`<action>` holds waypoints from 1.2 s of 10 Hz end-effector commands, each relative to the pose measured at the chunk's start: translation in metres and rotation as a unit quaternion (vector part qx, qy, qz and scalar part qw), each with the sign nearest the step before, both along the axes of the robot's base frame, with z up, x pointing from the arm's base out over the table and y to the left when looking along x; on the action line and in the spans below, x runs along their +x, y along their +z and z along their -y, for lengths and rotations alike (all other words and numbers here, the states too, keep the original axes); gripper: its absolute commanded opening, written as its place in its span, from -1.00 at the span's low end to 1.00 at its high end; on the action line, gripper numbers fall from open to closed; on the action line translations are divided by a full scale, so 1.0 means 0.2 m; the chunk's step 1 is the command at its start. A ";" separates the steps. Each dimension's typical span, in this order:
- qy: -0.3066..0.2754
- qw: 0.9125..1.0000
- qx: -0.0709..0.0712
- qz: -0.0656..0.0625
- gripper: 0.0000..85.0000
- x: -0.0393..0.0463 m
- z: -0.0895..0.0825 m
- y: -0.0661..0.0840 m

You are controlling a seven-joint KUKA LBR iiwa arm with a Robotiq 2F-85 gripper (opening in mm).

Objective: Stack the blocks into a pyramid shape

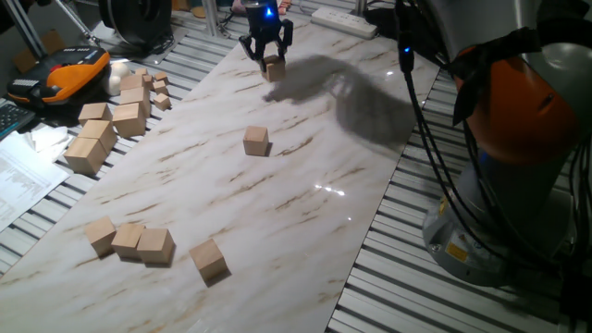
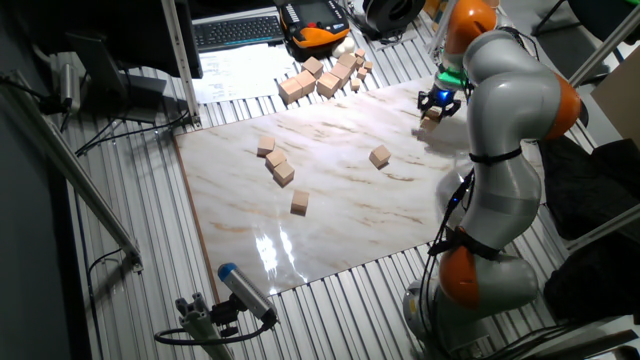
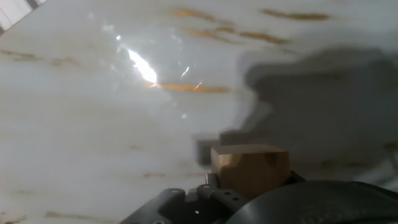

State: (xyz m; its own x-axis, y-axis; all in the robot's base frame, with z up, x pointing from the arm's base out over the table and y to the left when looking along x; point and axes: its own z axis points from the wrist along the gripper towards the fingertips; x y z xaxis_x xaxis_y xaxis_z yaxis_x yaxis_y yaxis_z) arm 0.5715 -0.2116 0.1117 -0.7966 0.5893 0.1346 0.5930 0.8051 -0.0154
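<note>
– What does the arm [image 2: 510,120] look like?
– It has rounded grey-silver segments with orange bands at the joints, and an orange ring near its base [image 2: 465,280].
– Are there cables?
– Yes, black cables [image 1: 430,139] run along its side.
– And the gripper [image 1: 265,48]?
– It is small and black with two short fingers, and a blue light [image 1: 266,12] shines above it, green in the other fixed view

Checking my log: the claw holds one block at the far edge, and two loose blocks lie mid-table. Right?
Not quite. The claw does hold a block at the far edge, but one fixed view shows only one lone block mid-table.
</note>
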 end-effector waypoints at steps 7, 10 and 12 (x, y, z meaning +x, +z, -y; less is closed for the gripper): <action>-0.173 0.985 0.003 0.016 -1.00 -0.097 -0.15 -0.06; -0.138 0.990 0.007 0.008 -1.00 -0.073 -0.13 -0.05; -0.111 0.994 -0.014 0.007 -1.00 -0.073 -0.13 -0.05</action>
State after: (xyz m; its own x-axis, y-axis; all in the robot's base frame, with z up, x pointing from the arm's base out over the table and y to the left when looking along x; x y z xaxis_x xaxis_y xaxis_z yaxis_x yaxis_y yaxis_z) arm 0.5570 -0.1863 0.1013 -0.6513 0.7511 0.1083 0.7537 0.6569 -0.0231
